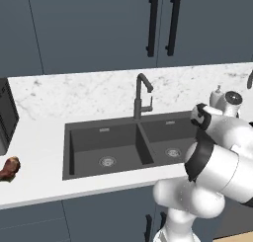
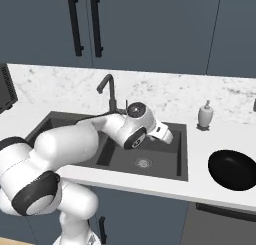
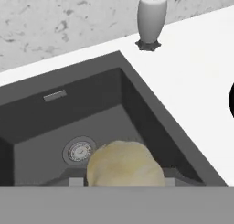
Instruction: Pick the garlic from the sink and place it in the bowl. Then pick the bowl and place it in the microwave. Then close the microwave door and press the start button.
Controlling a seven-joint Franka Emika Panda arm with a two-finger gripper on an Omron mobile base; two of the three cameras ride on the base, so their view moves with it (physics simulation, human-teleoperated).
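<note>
Garlic (image 3: 124, 163): pale bulb held between my fingers, hanging above the sink's (image 3: 151, 113) right basin, over the floor beside the round drain (image 3: 78, 151). Gripper (image 2: 168, 135): closed on the bulb. Soap dispenser (image 3: 151, 18): counter, behind the sink's right corner. Bowl (image 2: 233, 169): black, counter right of the sink.

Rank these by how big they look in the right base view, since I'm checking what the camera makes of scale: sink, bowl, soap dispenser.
1. The sink, widest by far, though the arm covers part of it.
2. The bowl, cut off by the right edge.
3. The soap dispenser, clearly smallest.
</note>
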